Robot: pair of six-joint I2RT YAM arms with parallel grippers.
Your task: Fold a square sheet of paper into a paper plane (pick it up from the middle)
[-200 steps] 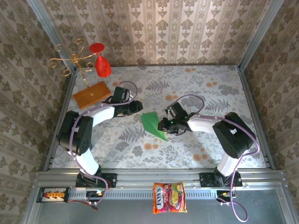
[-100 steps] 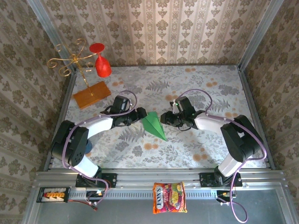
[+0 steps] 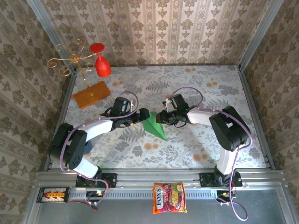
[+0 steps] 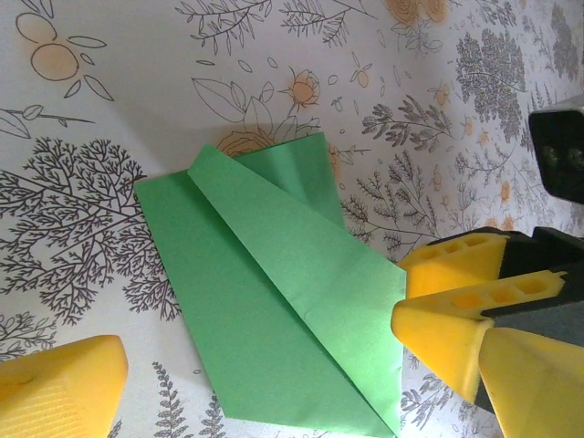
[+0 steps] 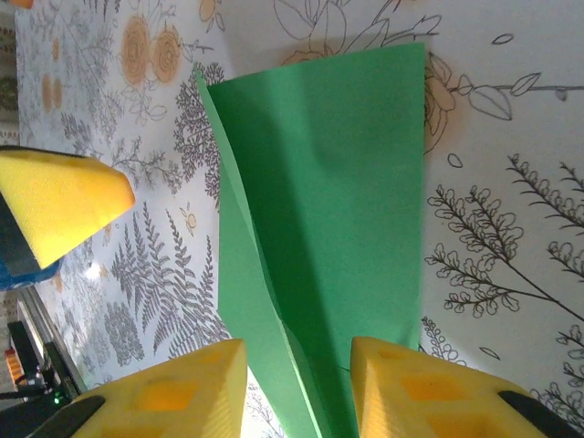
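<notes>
Both arms have closed in on the paper plane (image 3: pixel 155 127): my left gripper (image 3: pixel 143 115) spread wide beside it; my right gripper (image 3: pixel 162 117) part-open astride the raised fold, likely to crease it.

No text legible. The snack packet (image 3: pixel 169 197), lying on the metal ledge at the near edge of the desk (image 3: pixel 196 140), carries red and yellow printing with a band of large lettering down its left side. The characters are too small and blurred to read.
</notes>
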